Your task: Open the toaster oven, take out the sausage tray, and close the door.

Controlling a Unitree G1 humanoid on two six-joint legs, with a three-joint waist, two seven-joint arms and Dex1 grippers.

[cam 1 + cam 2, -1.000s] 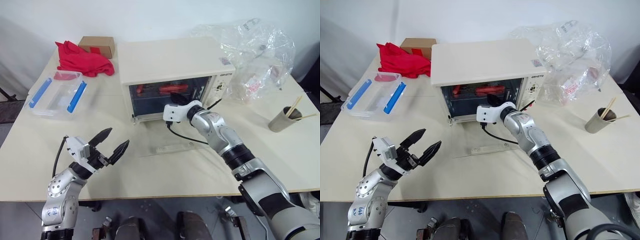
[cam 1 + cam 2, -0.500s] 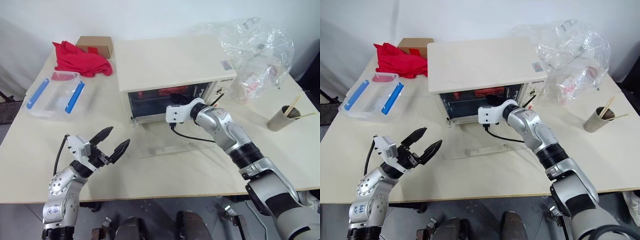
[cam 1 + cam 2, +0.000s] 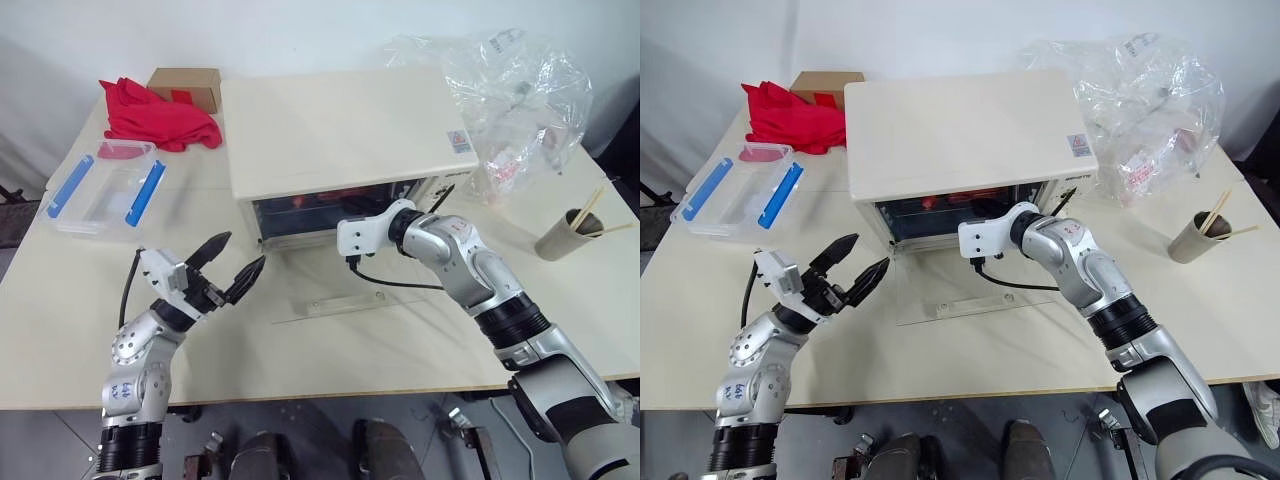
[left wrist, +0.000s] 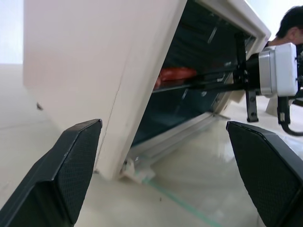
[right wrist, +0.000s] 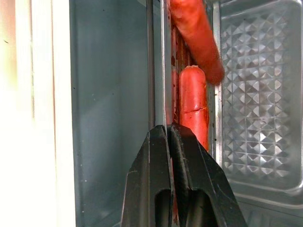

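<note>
- Sausage tray (image 5: pixel 258 94): ribbed silver metal, inside the toaster oven (image 3: pixel 340 130); red sausages (image 5: pixel 191 99) lie along its near edge. Most of the tray is cut off in the right wrist view, and from the head cam it's hidden under the oven top, just a red glimpse in the cavity.
- Toaster oven: cream box at mid tabletop (image 3: pixel 420 340), cavity open at front.
- Door (image 3: pixel 345 298): folded down flat on the tabletop in front of the oven; glass near see-through, so its edges are hard to trace. Handle bar shows faintly.
- Right hand (image 5: pixel 169 130): fingers pressed together on the tray's thin front rim, tips just inside the opening. Rim is so thin that the exact contact is hard to make out.
- Left hand (image 3: pixel 228 268): fingers spread wide, holding nothing, above the tabletop near the oven's front left corner, w/ tips aimed at it.
- Clear plastic box w/ blue clips (image 3: pixel 105 190): on the left, well apart from the oven.
- Red cloth (image 3: pixel 155 110) and cardboard box (image 3: pixel 185 88): far left corner.
- Crumpled clear plastic bag (image 3: pixel 515 100): right of the oven.
- Cup w/ sticks (image 3: pixel 565 232): near the right edge.
</note>
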